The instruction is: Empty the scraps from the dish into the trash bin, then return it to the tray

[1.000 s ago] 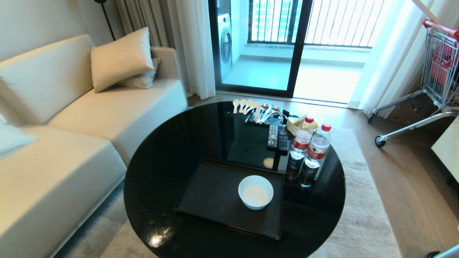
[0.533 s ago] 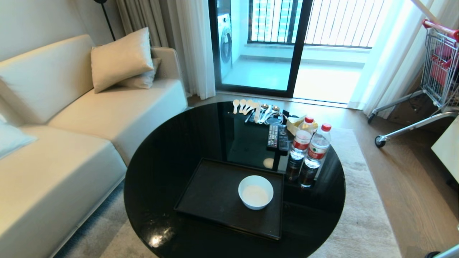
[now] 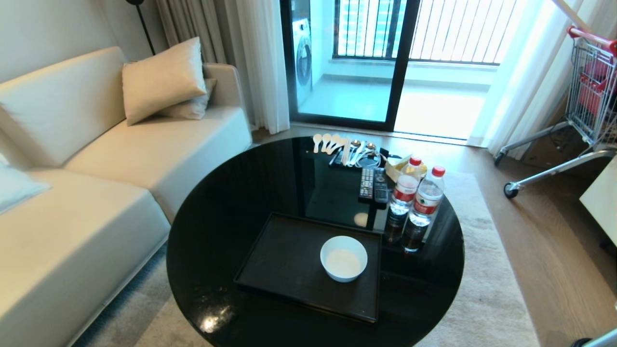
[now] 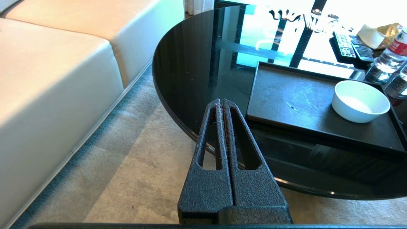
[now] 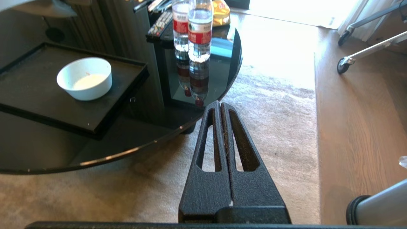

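Round glossy black bench (image 3: 231,217), unchanged across the head views of the last second; nothing on it has shifted, so the scene is at rest. Matte black tray (image 3: 284,262) lying on the near half of the bench; the white bowl (image 3: 343,258) stands upright inside it, toward the tray's right end, in the same spot as a second ago. The bowl's interior shows only a pale bottom, no orange slices or yellow pieces visible; judged from this, the scraps are already gone and the dish is back on the tray, the task at or near its end. Brushed-metal trash bin (image 5: 378,203), a part of it only, on the floor at the robot's right, well apart from the bowl. Two water bottles (image 3: 417,195) and remote controls (image 3: 373,184) beyond the tray, untouched. Left gripper (image 4: 221,105) below the bench edge, fingers pressed together, holding nothing; right gripper (image 5: 220,106) likewise over the carpet, fingers closed and empty, both clear of the dish.
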### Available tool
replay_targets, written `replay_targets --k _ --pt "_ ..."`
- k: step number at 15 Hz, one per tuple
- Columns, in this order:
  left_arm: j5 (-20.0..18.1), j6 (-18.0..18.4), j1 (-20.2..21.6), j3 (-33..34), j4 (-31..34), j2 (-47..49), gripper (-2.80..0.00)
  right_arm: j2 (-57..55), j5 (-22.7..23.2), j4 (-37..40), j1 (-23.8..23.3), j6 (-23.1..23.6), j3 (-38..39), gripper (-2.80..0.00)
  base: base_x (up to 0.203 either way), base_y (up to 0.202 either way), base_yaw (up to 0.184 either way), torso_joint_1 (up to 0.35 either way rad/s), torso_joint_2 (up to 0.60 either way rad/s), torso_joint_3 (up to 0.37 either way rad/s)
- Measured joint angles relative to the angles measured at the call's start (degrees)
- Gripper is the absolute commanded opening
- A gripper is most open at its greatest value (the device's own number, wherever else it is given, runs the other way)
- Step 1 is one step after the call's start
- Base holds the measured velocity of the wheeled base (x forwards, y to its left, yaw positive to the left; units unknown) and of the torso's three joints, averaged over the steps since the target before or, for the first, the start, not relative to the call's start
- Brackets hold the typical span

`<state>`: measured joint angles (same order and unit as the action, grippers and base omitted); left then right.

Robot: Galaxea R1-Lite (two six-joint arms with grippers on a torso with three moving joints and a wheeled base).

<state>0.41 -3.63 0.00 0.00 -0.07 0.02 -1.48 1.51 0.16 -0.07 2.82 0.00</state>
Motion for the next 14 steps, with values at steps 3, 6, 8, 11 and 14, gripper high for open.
replay_targets --k 3,6,8,11,14 --pt "0.0 0.0 0.0 0.0 0.0 0.0 -2.8 1.24 -0.03 -0.05 0.07 -0.15 0.0 -2.8 0.0 0.0 0.0 0.0 0.0 0.0" --pt "-0.01 0.0 0.0 0.0 0.0 0.0 -2.8 1.48 -0.06 -0.05 0.07 -0.07 0.0 -2.8 0.0 0.0 0.0 0.0 0.0 0.0" --pt "0.0 0.02 0.0 0.0 0.0 0.0 -2.8 1.55 -0.06 -0.06 0.07 -0.04 0.0 -2.8 0.0 0.0 0.0 0.0 0.0 0.0" --pt "0.0 -0.01 0.0 0.0 0.0 0.0 -2.8 1.58 -0.22 -0.06 0.07 0.02 0.0 -2.8 0.0 0.0 0.0 0.0 0.0 0.0" --pt "0.02 0.02 0.0 0.0 0.0 0.0 -2.8 1.58 -0.09 -0.06 0.07 -0.09 0.0 -2.8 0.0 0.0 0.0 0.0 0.0 0.0"
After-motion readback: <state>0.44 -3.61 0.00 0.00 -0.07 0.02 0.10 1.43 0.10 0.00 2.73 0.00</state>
